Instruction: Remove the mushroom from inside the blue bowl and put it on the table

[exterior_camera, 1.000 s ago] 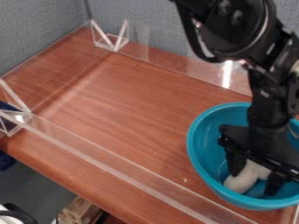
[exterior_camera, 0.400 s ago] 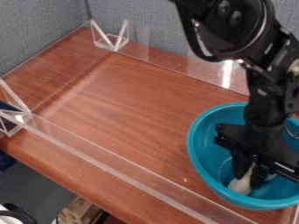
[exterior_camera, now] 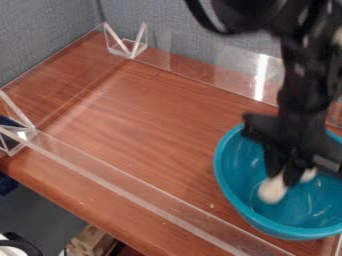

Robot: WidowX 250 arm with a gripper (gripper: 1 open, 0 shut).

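Camera view: the gripper [exterior_camera: 283, 178] is clamped tight on the mushroom [exterior_camera: 275, 188] and has lifted it off the blue bowl [exterior_camera: 238, 172] floor (motion-blurred), so it now hangs above the bowl near the table [exterior_camera: 134, 105] right edge.

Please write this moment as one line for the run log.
phase: lift | gripper: jaws shut on mushroom | mushroom: above blue bowl floor | table: not yet reached

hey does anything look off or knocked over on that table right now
Nothing stands out. The blue bowl sits upright on the table, nothing is spilled, and the gripper is shut on the mushroom above the bowl's inside.
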